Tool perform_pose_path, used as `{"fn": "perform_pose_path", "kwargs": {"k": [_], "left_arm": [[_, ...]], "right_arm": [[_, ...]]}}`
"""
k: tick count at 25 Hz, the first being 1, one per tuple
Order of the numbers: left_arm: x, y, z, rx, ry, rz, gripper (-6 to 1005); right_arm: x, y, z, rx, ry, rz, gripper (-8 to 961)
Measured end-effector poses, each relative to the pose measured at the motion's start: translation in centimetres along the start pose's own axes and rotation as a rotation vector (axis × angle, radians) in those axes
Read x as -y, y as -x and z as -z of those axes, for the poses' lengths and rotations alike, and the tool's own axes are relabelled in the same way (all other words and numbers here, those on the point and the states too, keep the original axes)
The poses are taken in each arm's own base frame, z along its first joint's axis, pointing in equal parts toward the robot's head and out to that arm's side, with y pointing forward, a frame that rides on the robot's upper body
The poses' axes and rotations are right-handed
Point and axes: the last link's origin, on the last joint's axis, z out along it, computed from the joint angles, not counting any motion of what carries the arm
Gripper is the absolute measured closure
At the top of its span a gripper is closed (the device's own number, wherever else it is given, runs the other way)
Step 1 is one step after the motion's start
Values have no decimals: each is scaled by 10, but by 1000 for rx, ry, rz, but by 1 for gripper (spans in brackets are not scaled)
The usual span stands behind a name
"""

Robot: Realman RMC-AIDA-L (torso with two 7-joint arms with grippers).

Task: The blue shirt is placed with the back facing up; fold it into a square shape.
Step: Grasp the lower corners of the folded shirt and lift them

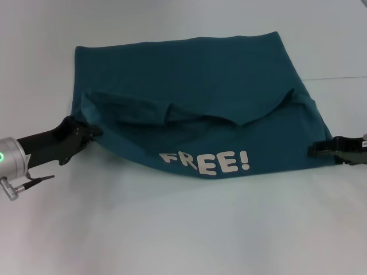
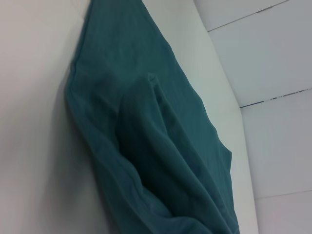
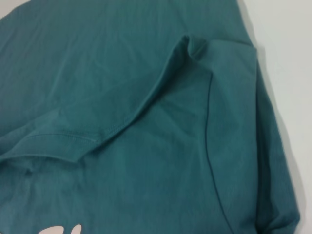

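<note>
Shirt (image 1: pixel 229 86) lies spread on the white table (image 1: pixel 172 229), its near part doubled over so the white "FREE!" print (image 1: pixel 205 163) faces up. Left gripper (image 1: pixel 92 132) reaches in low from the near left and pinches the fold's left edge. Right gripper (image 1: pixel 314 150) comes in level from the right, clamped on the fold's right edge.

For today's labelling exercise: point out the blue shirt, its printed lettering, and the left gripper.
blue shirt (image 1: pixel 195 63): head view, flat far panel.
printed lettering (image 1: pixel 221 163): head view, on the letter E.
left gripper (image 1: pixel 92 132): head view, tips at the shirt's edge.
</note>
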Motion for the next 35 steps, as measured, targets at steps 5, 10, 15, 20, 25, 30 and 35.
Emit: {"fn": "perform_pose_path", "kwargs": {"k": [5,10,15,20,25,30,35], "left_arm": [[0,0,0,0,1,0,950],[-1,0,0,0,3,1,951],[0,0,0,-2,2,2,951],[-1,0,-1,-1,3,0,950],[-2,-1,-1,0,5,-2,950],[-3,-1,1,18,7,-12,950],[-1,0,18,81,11,-56,950]], "right_arm": [[0,2,-1,11,-4,-10,173],[-1,5,0,27,3,-22,252],[-2,6,-1,27,6,-17,371],[-3,6,-1,25,6,-15,528],[-4,5,-1,21,9,-16,782],[-2,5,6,-4,29,-15,858],[1,-1,29,-75,80,-2,861]]}}
